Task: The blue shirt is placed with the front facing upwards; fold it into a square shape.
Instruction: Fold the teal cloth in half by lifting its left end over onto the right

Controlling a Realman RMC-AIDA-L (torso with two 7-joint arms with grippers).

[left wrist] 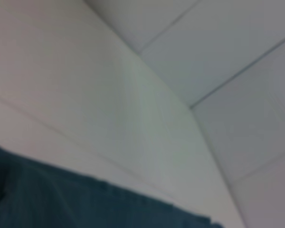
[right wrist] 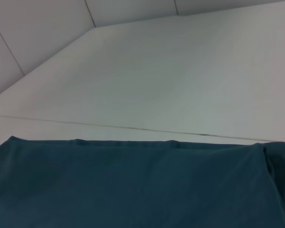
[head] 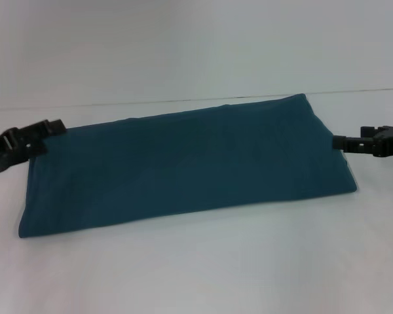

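My left end effector (head: pixel 52 126) and right end effector (head: pixel 338 142) sit at the ends of the blue shirt (head: pixel 190 163), grip unclear; next fold should bring ends together evenly.

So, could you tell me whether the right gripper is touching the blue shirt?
Cannot tell. In the head view the right gripper tip meets the blue shirt's right edge, without plainly showing contact or a gap.
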